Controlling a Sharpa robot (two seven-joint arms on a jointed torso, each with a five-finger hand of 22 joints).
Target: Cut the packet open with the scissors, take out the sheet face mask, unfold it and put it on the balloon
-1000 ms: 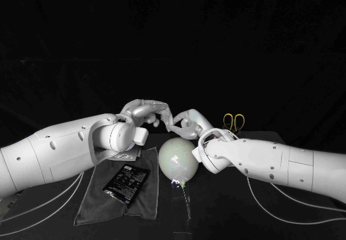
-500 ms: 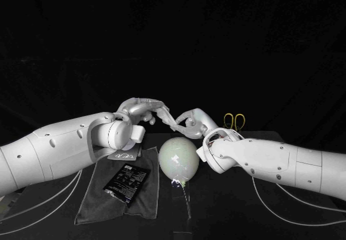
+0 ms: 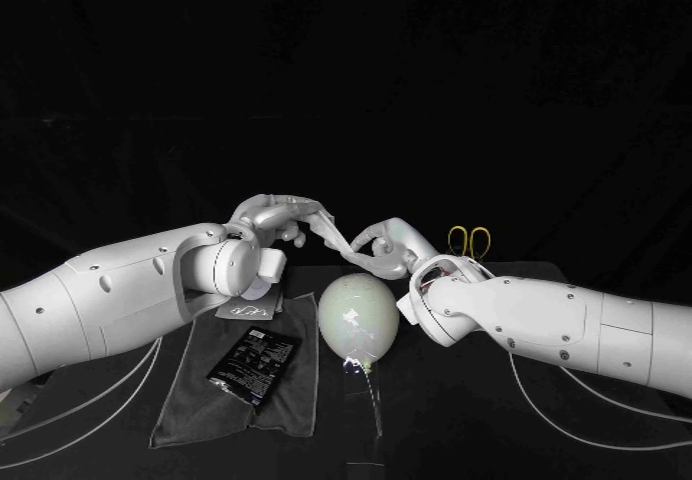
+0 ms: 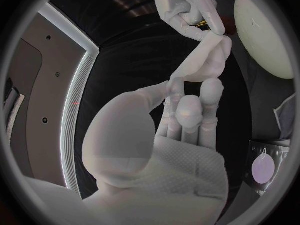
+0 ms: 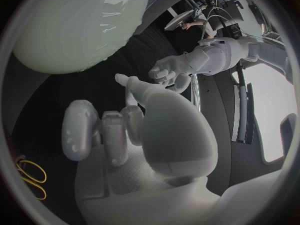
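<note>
Above the far end of the pale balloon point(image 3: 358, 318), my left hand point(image 3: 286, 217) and right hand point(image 3: 379, 246) face each other. Between them stretches the white sheet mask point(image 3: 336, 236), still folded into a narrow strip. The left wrist view shows the sheet mask point(image 4: 204, 65) running from my left hand's fingers point(image 4: 187, 110) up to the right hand point(image 4: 187, 7), which pinches its far end. The balloon point(image 4: 265, 30) lies beside them. In the right wrist view the balloon point(image 5: 75, 25) lies beyond my right hand point(image 5: 119, 130), with the left hand point(image 5: 170, 75) opposite.
The black packet point(image 3: 251, 365) lies on a grey cloth point(image 3: 281, 405) left of the balloon. Yellow-handled scissors point(image 3: 467, 240) lie on the table behind my right arm; the scissors point(image 5: 31, 177) also appear beside the right hand.
My right hand has drawn a little to the right, away from the left hand, pulling the mask strip longer between them. The balloon, packet and scissors have not moved.
</note>
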